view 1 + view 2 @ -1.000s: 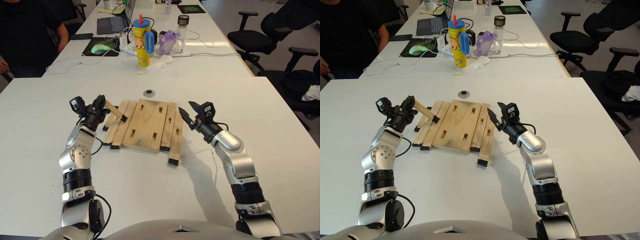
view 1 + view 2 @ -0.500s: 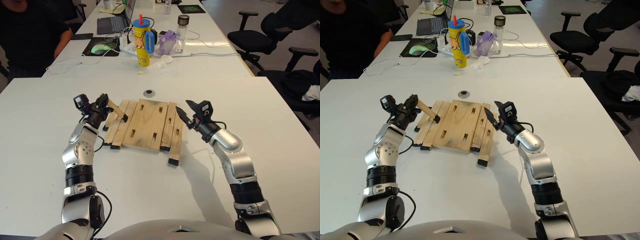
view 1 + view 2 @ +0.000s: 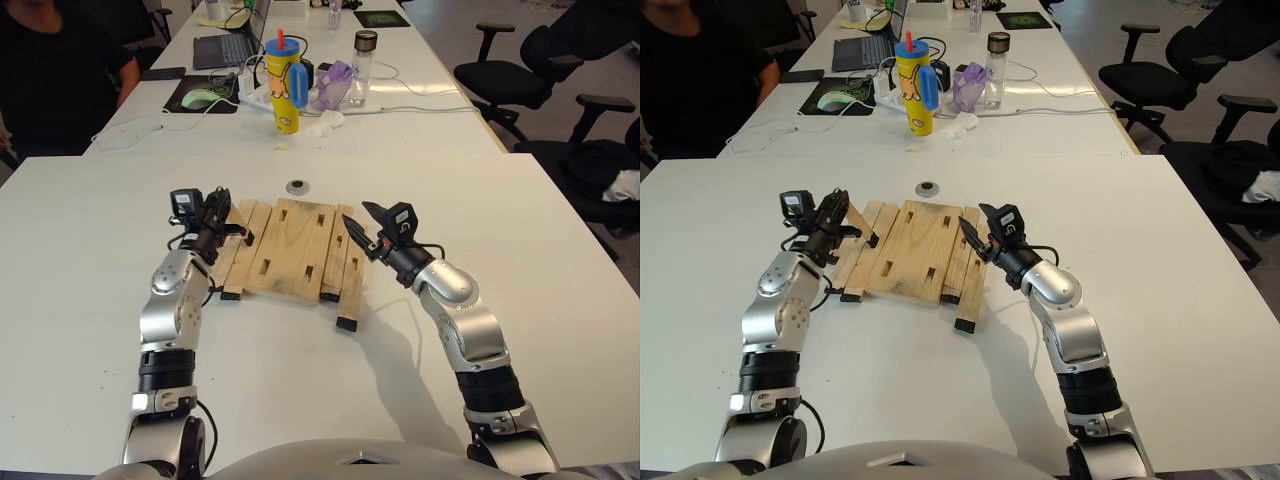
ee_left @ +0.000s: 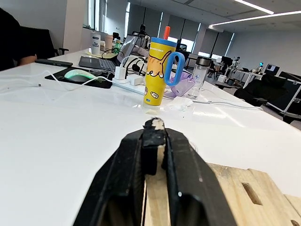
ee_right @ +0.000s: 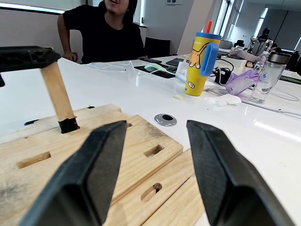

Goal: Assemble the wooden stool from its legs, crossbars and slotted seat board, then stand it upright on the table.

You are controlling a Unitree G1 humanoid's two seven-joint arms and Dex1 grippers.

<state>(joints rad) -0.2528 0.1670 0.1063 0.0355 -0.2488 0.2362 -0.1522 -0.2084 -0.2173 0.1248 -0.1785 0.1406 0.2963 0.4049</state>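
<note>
The slotted seat board [image 3: 290, 250] lies flat mid-table, with wooden legs [image 3: 236, 262] along its left side and more legs [image 3: 347, 272] along its right side. My left gripper [image 3: 212, 212] hovers over the outer left legs, shut on a short wooden crossbar [image 3: 233, 228] whose black tip points down at the left legs. In the left wrist view the fingers [image 4: 129, 160] clamp that crossbar [image 4: 153, 136]. My right gripper [image 3: 364, 226] is open just above the right legs. Its fingers [image 5: 101, 174] stand partly open over the board [image 5: 141, 150], nothing between them.
A round cable grommet [image 3: 297, 186] sits in the table just behind the board. On the far table stand a yellow cup [image 3: 285, 88], a bottle [image 3: 363, 66], a laptop and cables. White tabletop [image 3: 90, 290] stretches to both sides and in front.
My left gripper has tilted the crossbar's top to the right, its lower tip staying in place. The right gripper has shifted left, closer over the right legs.
</note>
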